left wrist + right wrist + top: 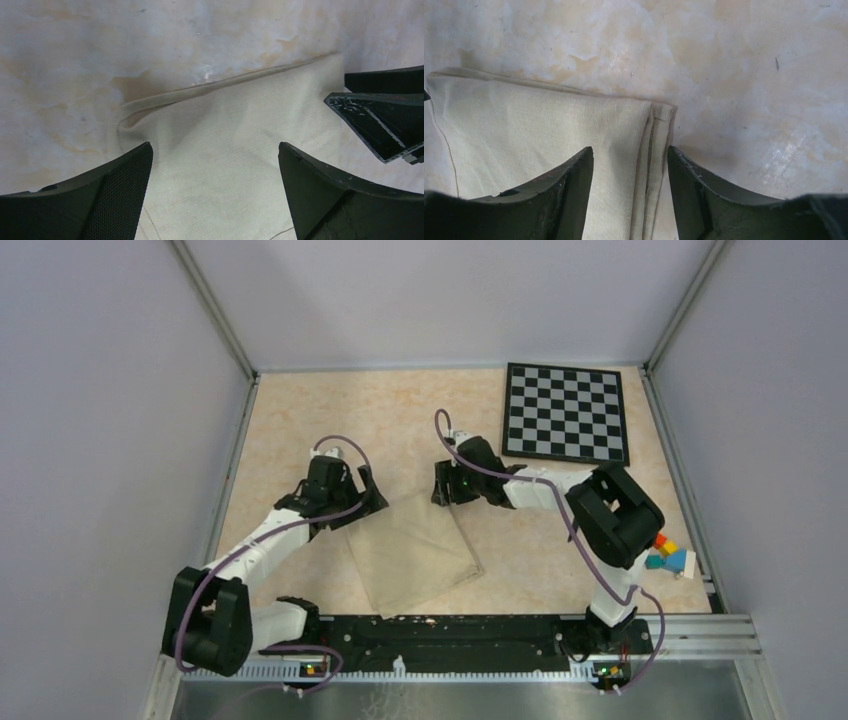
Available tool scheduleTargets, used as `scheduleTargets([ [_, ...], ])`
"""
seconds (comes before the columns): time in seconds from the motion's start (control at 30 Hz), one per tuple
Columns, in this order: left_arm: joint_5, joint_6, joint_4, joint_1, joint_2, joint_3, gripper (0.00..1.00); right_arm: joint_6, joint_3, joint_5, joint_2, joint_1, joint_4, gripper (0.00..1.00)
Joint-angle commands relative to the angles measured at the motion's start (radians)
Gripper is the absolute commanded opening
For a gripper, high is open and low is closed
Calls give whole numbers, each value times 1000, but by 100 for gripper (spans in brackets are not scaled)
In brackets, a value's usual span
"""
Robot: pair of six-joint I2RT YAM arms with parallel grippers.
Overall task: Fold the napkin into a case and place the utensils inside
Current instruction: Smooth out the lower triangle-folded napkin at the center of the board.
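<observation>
Folding in hand: left gripper [364, 500] hangs open over one of the napkin's [415, 552] 2 far corners and right gripper is closing on the other; the next fold likely calls for firm pinches there.

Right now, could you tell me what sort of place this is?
Probably a robot lab test cell: a left arm and right arm bolted along a rail, plain walls enclosing the tabletop, a checkered board as prop.
</observation>
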Motion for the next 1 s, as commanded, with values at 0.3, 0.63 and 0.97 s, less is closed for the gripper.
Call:
scheduleTargets([
  [0.3,15,5,160,98,59,-74,99,19,72,142,89,-38,32,29],
  [0.63,10,36,180,110,146,-21,99,-69,93,114,79,-74,53,0],
  [0.97,68,69,156,110,111,-12,99,-12,61,-120,29,-73,20,50],
])
